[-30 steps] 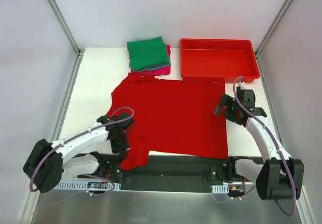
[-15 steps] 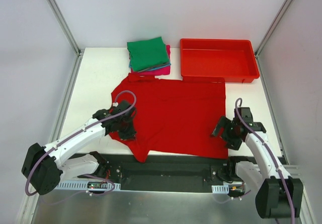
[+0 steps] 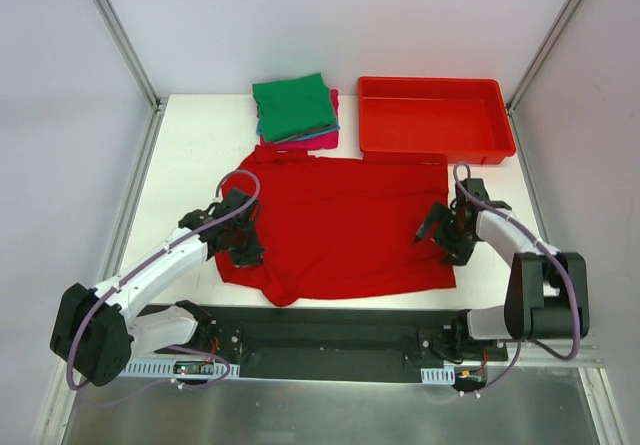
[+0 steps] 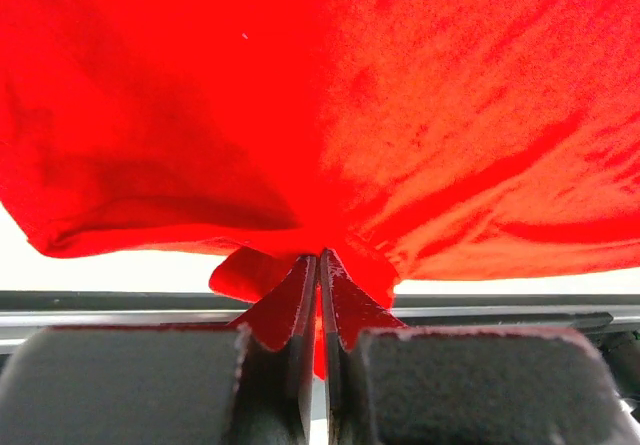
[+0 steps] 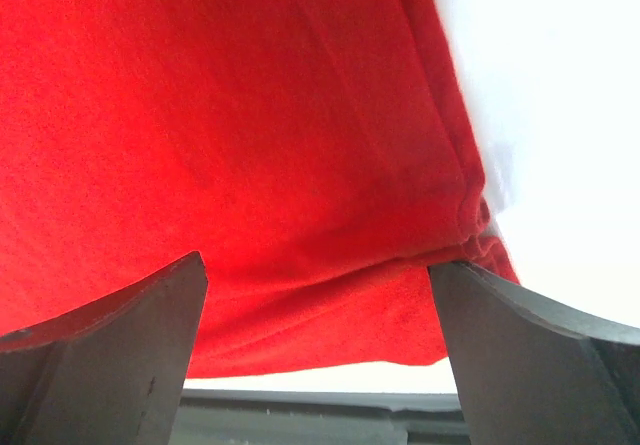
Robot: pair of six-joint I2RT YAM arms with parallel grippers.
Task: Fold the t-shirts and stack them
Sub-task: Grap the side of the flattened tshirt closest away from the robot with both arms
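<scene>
Left hand is pinched tight on the red t-shirt at its lower-left edge; right hand, spread wide, straddles its lower-right hem on the desk.

Right gripper spread wide at the red t-shirt edge

The red t-shirt fills most of the view, its hemmed edge running down the right side with bare white desk beyond it. The two dark fingers stand well apart, the cloth's rumpled lower edge between them; a dark strip crosses the bottom.
</scene>
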